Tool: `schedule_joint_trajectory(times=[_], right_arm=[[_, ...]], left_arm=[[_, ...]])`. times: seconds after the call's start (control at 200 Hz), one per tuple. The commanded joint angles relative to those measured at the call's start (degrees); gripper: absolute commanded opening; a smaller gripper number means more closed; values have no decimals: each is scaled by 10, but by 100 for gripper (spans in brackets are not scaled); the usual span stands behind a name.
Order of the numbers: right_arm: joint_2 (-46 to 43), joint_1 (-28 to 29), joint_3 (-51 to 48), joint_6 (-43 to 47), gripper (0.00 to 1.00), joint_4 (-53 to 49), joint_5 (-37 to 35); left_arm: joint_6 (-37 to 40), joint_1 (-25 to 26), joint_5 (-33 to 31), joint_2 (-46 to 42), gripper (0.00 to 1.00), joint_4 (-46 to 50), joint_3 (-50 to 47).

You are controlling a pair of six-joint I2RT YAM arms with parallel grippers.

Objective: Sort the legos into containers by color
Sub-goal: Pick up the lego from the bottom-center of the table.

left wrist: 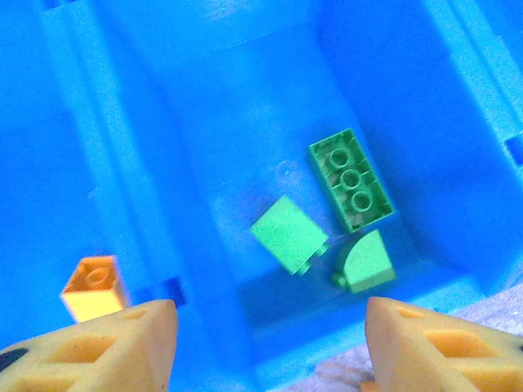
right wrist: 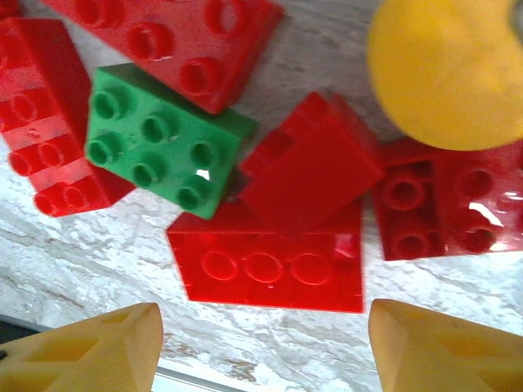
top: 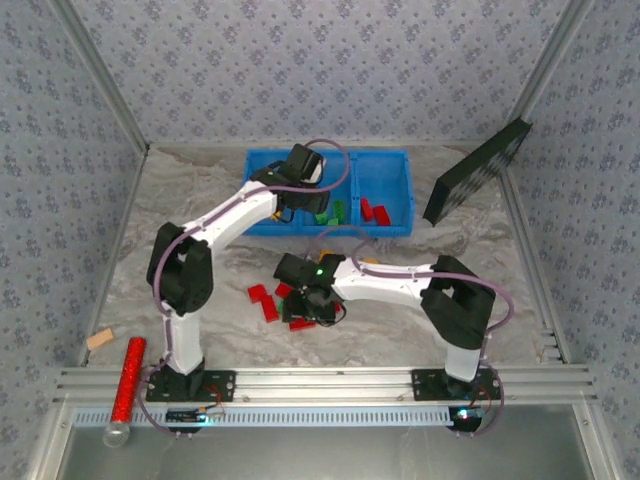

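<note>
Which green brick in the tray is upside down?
The long green brick: its hollow underside with three tubes faces up, while the square brick and the rounded brick show smooth faces.

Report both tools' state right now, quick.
Left tool: open, empty, over the green bricks in the blue tray.
Right tool: open, empty, above the red bricks on the table.

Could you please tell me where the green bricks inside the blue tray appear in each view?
Top view: green bricks in the middle compartment of the blue tray.
Left wrist view: three green bricks right of centre.
Right wrist view: a different green brick, on the table among red bricks.
Shared landmark: the blue tray.
</note>
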State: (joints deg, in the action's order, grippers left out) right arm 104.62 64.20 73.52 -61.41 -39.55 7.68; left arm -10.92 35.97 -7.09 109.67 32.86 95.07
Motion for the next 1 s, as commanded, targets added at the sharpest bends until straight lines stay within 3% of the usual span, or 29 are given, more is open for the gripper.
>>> schedule_joint_trajectory(times=[0.0,0.375,0.62,0.994], right_arm=[[36,16,45,24,71,-59,-39],[117,60,145,75,81,-186,-129],[144,68,159,105,80,-226,-180],[170,85,165,134,77,-248,-195]], left_arm=[[7,-6,-17,-61,63,-12,-38],[2,-16,-17,-157,66,-22,-115],[-2,-17,-16,-172,66,-23,-131],[-5,-17,-7,-169,67,-26,-130]])
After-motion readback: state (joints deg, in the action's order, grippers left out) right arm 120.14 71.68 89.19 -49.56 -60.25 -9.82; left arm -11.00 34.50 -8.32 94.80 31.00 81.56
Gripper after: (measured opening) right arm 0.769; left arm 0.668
